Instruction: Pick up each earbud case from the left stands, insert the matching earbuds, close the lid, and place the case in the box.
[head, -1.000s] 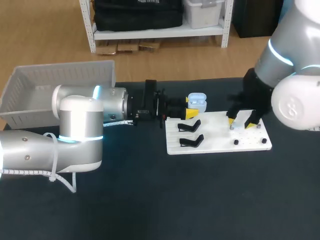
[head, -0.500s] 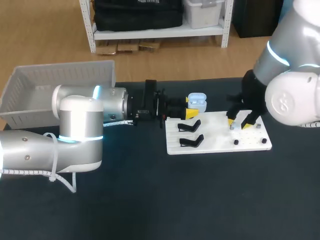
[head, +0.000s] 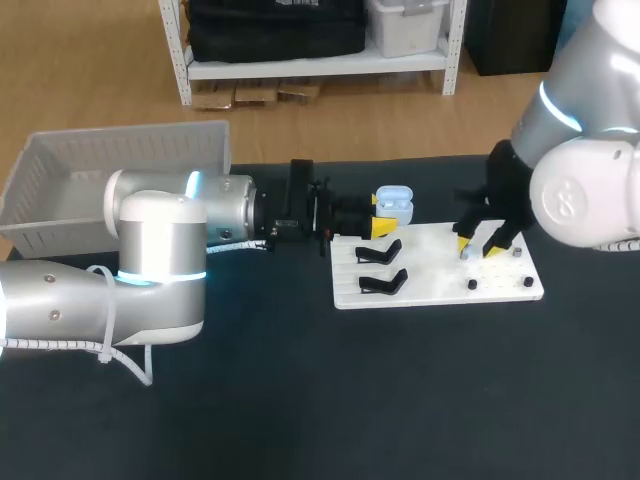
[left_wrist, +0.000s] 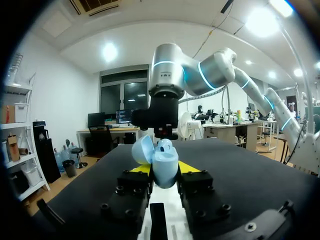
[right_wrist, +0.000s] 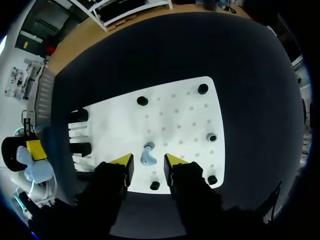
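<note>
Looking at my left gripper (left_wrist: 164, 172) first: its two yellow-tipped fingers are pinching the pale blue case (left_wrist: 165, 164) from both sides, a firm clamp low on the body. The case stands upright between them with its lid (left_wrist: 142, 149) swung open and leaning off to one side. From the head view, that arm lies across the dark table (head: 300, 400) from the left, and the case (head: 395, 203) is held in the air just past the far left corner of the white board (head: 440, 280).

Over to my right gripper (right_wrist: 148, 161): fingers spread and pointing straight down at the board (right_wrist: 185, 120). A small pale blue earbud (right_wrist: 148, 155) sits on the board right between the yellow tips, with a sliver of white showing on either side, so the fingers are not touching it. From above, that gripper (head: 480, 242) hangs low over the right half of the board.

Three black stands (head: 381, 268) sit on the board's left part, one behind the other. Small black pegs (right_wrist: 142, 101) dot the right part. The white box (head: 100, 170) rests at the far left of the table, well apart from the case.
</note>
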